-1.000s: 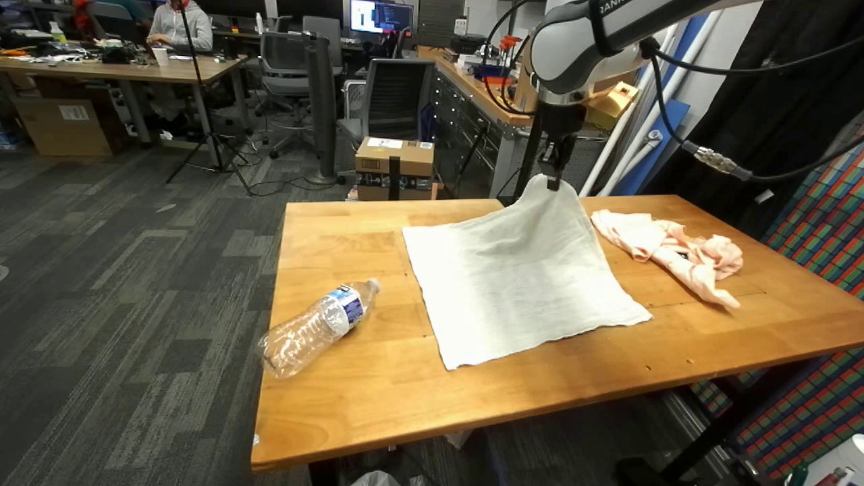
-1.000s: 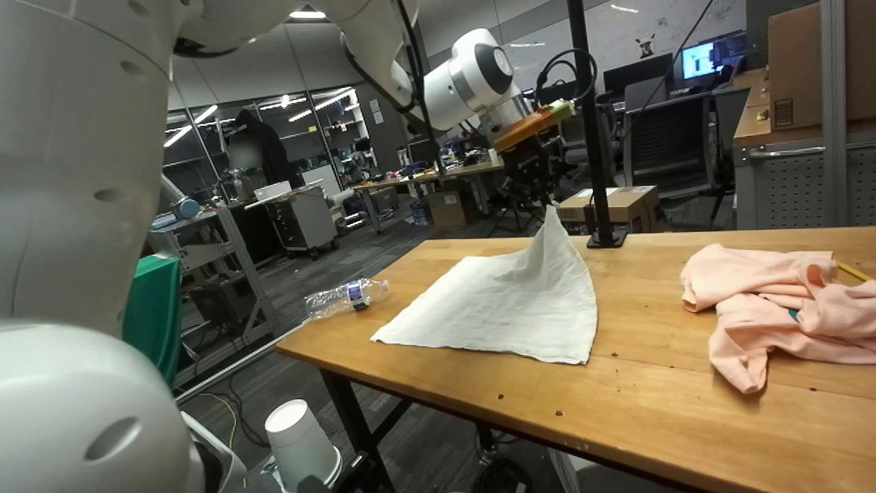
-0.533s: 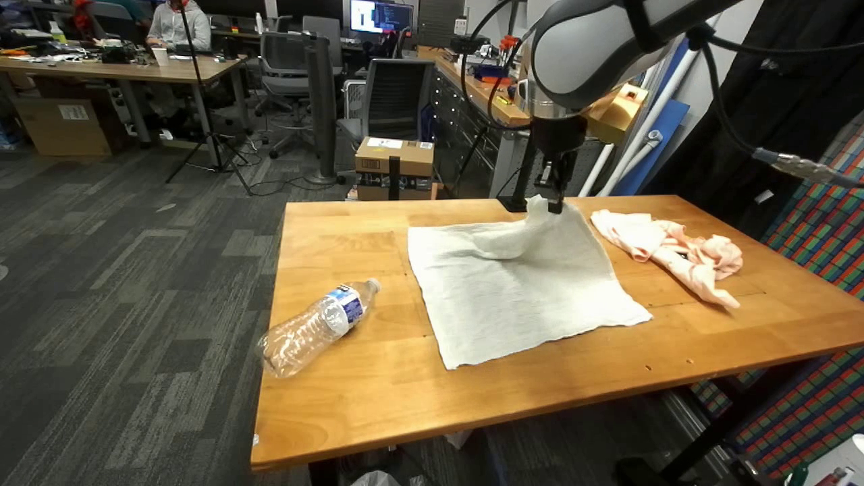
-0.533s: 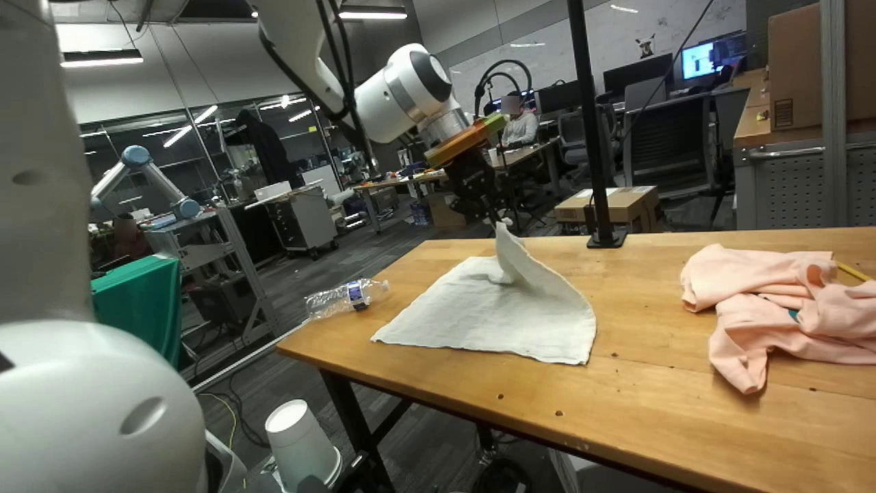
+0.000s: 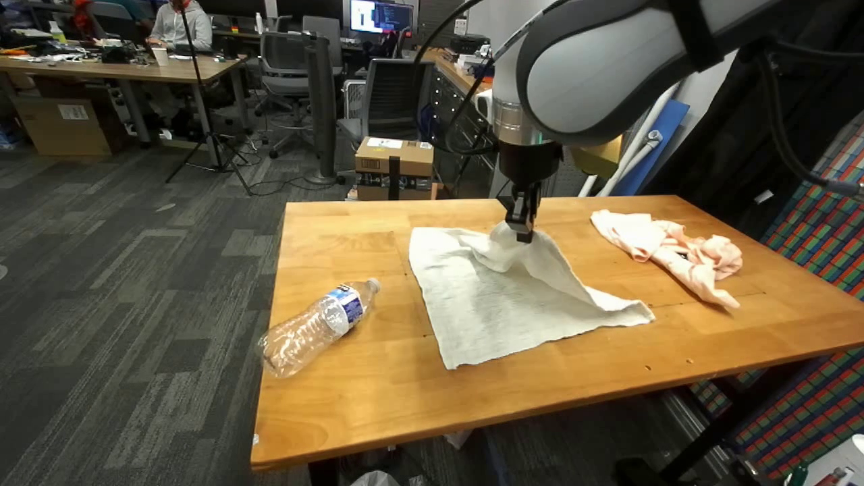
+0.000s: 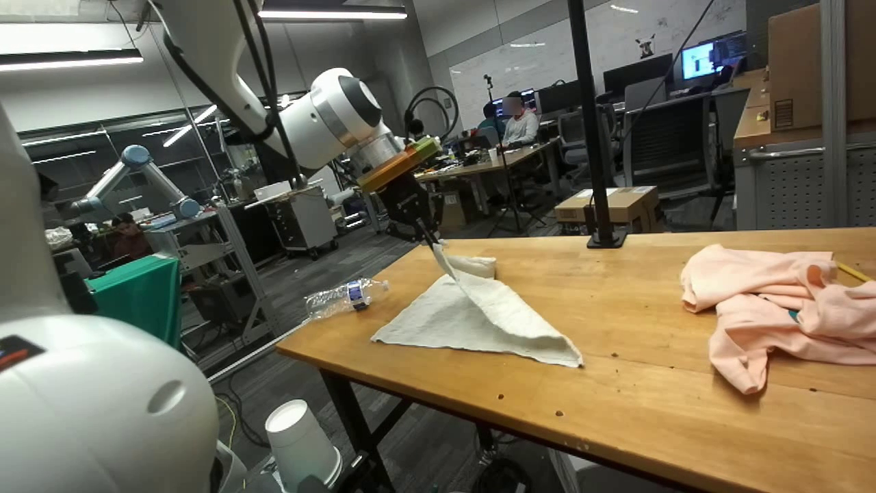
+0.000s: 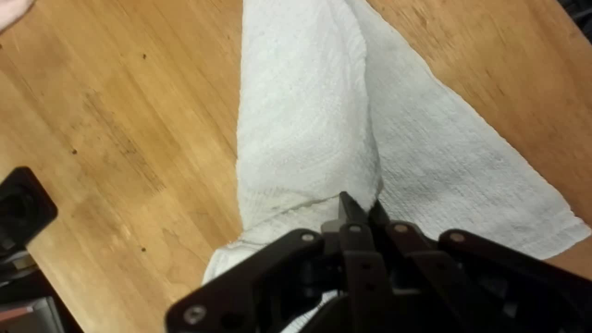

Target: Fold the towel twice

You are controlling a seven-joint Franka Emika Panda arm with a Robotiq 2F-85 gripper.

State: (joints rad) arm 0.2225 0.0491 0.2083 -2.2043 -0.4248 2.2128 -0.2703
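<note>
At the far side of the table (image 5: 358,418), your claw (image 5: 523,236) pinches the towel (image 5: 496,317) by a raised edge, probably for folding over.

The towel (image 7: 317,120) is off-white with fine ribbing; the desk (image 5: 358,405) is honey-brown with darker grain and small dark spots. The tool (image 7: 362,206) is black, the arm (image 6: 308,127) white and grey, the mount (image 6: 393,166) orange and lime. The cloth (image 6: 766,294) is peach pink; the bottle (image 5: 310,332) clear, its label (image 5: 345,308) blue and white; the floor (image 5: 148,283) patched in several greys.
</note>
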